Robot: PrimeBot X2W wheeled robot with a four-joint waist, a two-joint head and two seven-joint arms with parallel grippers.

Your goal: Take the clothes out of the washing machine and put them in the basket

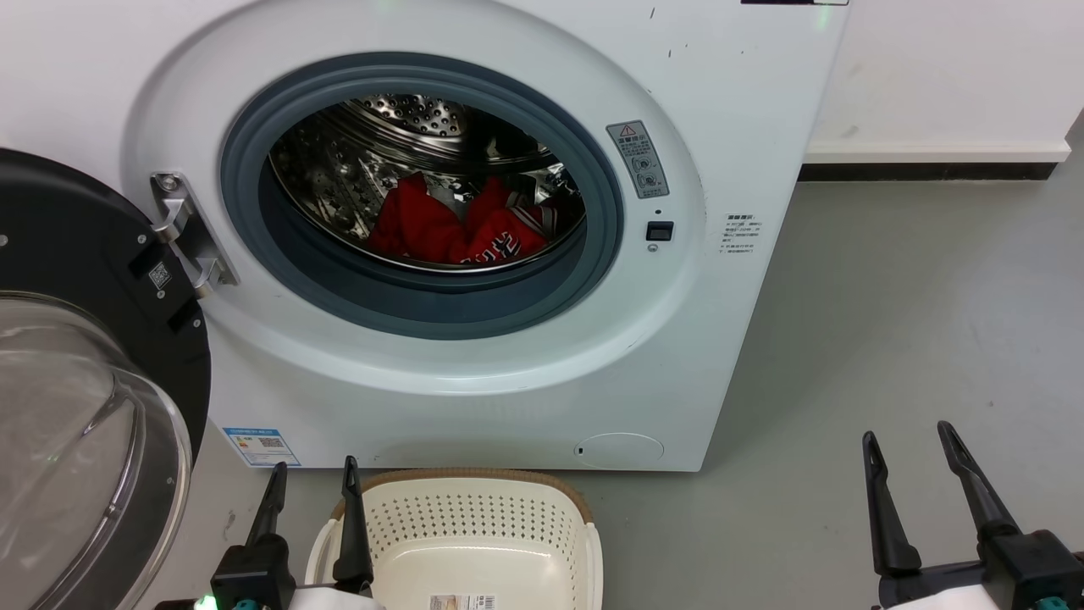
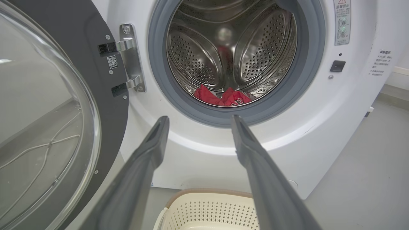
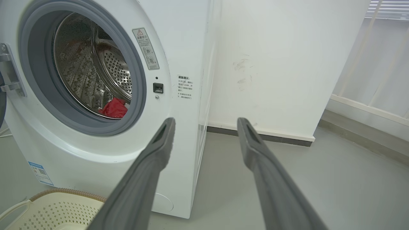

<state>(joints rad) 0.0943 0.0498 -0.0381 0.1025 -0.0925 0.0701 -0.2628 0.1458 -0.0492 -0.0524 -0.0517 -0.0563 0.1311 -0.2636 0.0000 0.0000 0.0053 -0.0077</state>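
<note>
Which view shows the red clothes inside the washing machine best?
The head view: the clothes lie large and unobstructed, lettering visible. The left wrist view shows a smaller red heap; the right wrist view, just one red corner.

Your left pincer and right pincer each carry two long, slim fingers, black in the head view and tapering to narrow, rounded tips. Each finger sits in a blocky black clamp, with small teal marks at the base and a green light by the left one. A pale casing shows beneath. Close up, you'll find the fingers matt dark grey, with a long shallow slot near each tip.
</note>
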